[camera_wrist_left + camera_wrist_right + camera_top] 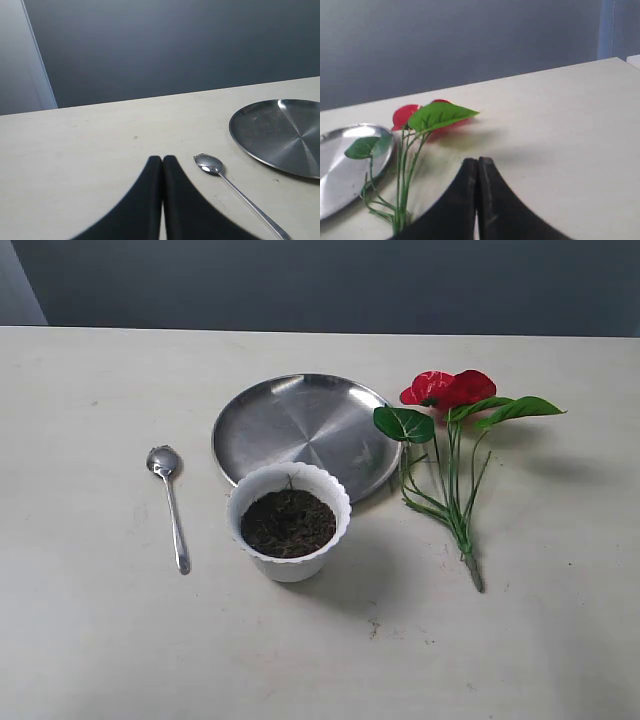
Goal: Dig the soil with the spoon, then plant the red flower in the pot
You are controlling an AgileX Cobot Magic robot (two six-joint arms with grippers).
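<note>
The white scalloped pot (289, 523) stands mid-table, filled with dark crumbly soil (288, 522). The silver spoon (171, 504) lies flat to its left, bowl toward the far side; it also shows as spoon (235, 191) in the left wrist view, beside my left gripper (162, 159), which is shut and holds nothing. The red flower (450, 455) lies on the table right of the pot, blooms far, stems near. In the right wrist view the red flower (415, 145) lies close beside my right gripper (478, 161), shut and empty. Neither gripper appears in the exterior view.
A round steel plate (305, 430) lies behind the pot, also seen as the plate (280, 134) and the plate (342, 167) in the wrist views. The pale table (100, 640) ends at a dark grey wall at the far side.
</note>
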